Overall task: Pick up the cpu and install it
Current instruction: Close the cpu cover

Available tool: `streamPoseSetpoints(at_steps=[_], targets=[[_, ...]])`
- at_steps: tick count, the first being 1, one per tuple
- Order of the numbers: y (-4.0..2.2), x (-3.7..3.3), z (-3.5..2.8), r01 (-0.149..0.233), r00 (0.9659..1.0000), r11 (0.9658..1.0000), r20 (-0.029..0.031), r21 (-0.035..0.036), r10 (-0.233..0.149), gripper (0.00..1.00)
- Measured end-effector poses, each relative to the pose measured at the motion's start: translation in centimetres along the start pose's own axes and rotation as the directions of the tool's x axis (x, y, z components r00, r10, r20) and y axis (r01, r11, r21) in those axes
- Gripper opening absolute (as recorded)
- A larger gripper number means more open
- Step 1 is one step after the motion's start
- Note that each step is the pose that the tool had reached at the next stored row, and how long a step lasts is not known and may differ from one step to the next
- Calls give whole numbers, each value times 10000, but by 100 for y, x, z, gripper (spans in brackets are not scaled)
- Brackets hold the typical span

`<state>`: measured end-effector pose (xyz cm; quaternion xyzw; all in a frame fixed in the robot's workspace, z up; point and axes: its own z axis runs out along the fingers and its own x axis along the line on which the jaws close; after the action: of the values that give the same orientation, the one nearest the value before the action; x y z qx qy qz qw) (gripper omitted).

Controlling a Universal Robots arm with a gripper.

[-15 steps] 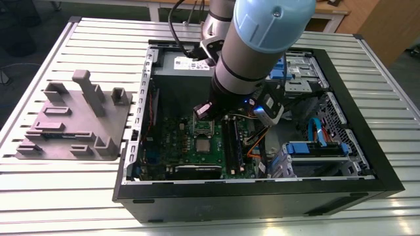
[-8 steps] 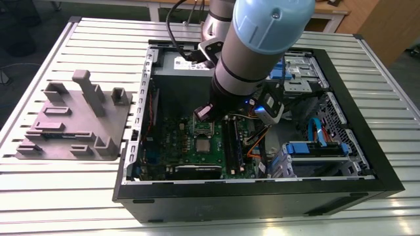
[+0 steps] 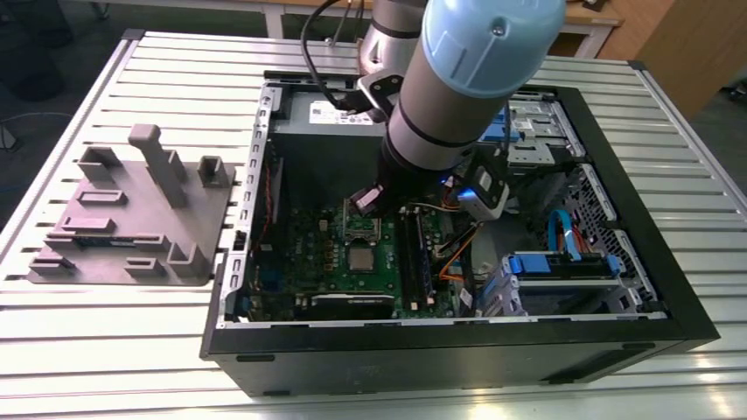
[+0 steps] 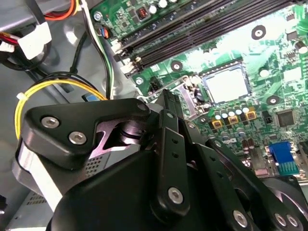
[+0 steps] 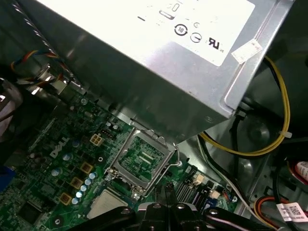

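Bench (image 3: 105, 350): pale slatted metal top, carrying an open computer case (image 3: 653, 289) and a grey tray (image 3: 129, 219) near the exterior view's left edge
Room: dark floor beyond the far bench edge, wooden furniture at the far corner
Cpu (image 3: 362, 259) (image 4: 226, 85): flat on the motherboard (image 3: 338, 262), in the open socket (image 5: 142, 159)
Gripper (image 5: 166, 202): above the board near the socket, fingers together, holding nothing

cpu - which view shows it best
The second wrist view: the cpu lies flat on the green board with its whole silver top lit and unobstructed. The exterior view shows it as a small silver square below the arm. The first wrist view catches a corner.
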<state>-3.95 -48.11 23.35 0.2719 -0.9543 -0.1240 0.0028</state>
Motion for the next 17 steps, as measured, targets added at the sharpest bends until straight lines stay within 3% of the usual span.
streamPoseSetpoints(at_steps=[3, 5, 10, 12, 15, 17], targets=[[18, -32, 14, 29, 10000, 10000, -6, -4, -29, 10], [16, -34, 21, 182, 9998, 9998, -4, -75, -182, 10], [9, -31, 50, 976, 9951, 9951, -163, -144, -979, 10], [7, -31, 57, 1051, 9944, 9943, -118, -171, -1053, 10], [9, -45, 76, 1071, 9942, 9939, -14, -275, -1071, 10], [22, -70, 97, 1073, 9942, 9938, 8, -298, -1073, 10]])
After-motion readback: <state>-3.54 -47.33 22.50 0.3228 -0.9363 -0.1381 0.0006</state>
